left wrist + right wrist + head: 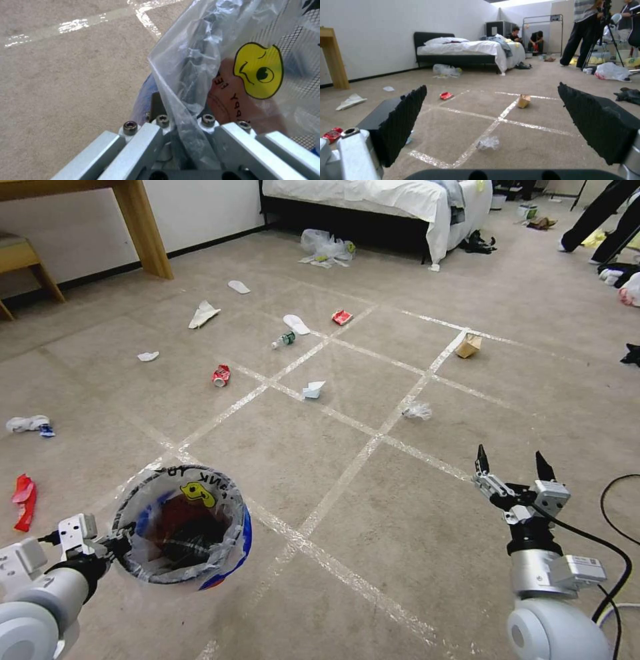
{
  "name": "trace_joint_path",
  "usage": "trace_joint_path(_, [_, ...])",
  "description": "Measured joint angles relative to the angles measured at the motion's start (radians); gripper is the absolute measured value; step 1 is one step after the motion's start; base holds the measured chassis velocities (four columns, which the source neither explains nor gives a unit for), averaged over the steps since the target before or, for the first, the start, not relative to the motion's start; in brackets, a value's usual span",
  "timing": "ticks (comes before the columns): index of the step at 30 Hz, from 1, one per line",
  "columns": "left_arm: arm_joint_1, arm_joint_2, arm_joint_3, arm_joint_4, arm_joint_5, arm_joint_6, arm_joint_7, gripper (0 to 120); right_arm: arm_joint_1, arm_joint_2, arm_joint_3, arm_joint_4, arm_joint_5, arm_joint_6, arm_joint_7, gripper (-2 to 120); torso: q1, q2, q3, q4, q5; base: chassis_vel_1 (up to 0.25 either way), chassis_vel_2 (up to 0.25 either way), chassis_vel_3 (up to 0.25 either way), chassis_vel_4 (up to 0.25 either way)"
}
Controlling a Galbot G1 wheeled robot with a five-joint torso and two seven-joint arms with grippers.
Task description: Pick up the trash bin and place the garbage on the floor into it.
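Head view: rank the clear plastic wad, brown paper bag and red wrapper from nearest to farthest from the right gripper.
From the right gripper, held open low on the right:
1. Clear plastic wad, on a tape line just ahead.
2. Brown paper bag, farther ahead by a tape crossing.
3. Red wrapper, farthest, ahead and to the left.

The left gripper, low at the robot's left, is clamped on the rim of the trash bin, while the right gripper hangs forward with fingers spread wide.
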Motion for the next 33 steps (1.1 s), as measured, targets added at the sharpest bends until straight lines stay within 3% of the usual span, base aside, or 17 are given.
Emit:
trace_joint_path(16, [-0.024, -0.025, 0.011, 0.021, 0.061, -0.002, 0.045, 1, 0.000, -0.003, 0.004, 0.001, 0.012, -0.006, -0.003, 100, 0.000, 0.000, 0.000, 0.0000, -0.0001, 0.000, 0.000, 0.000, 0.000])
trace_joint_path(33, [-0.019, -0.042, 0.010, 0.031, 0.058, -0.003, 0.067, 1, -0.005, -0.001, -0.006, -0.013, -0.005, -0.002, -0.026, 100, 0.000, 0.000, 0.000, 0.0001, -0.0001, 0.000, 0.000, 0.000, 0.000])
